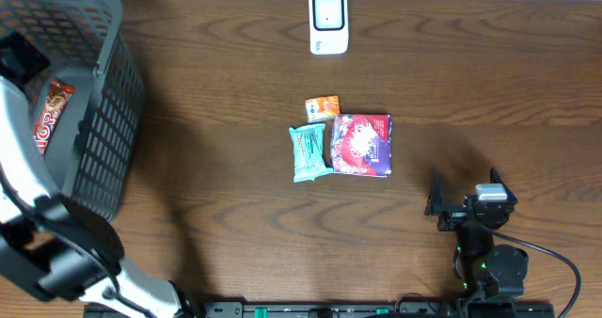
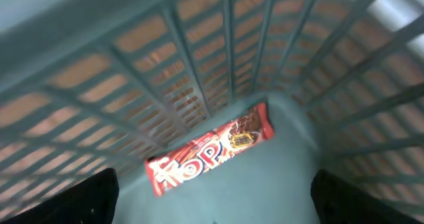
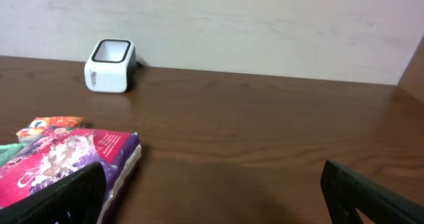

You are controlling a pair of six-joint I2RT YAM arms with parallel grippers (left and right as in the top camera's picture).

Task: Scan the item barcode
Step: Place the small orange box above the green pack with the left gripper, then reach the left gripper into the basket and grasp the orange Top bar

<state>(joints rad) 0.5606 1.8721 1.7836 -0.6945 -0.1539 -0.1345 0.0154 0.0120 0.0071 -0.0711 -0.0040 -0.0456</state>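
Snack bar [image 2: 211,149] — glossy red — in slatted basket [image 2: 199,65]; left gripper [image 2: 215,201], right gripper [image 3: 215,197] agape.

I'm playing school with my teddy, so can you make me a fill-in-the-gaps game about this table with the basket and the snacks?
The red snack bar lies inside the grey ____. Next to the teal packet and the pink packet, the smallest packet is coloured ____. The left tool and the right tool are both ____.
Missing words: basket, orange, open.

Red bar [image 2: 211,150] — grey basket [image 1: 108,130], white scanner [image 1: 328,22].
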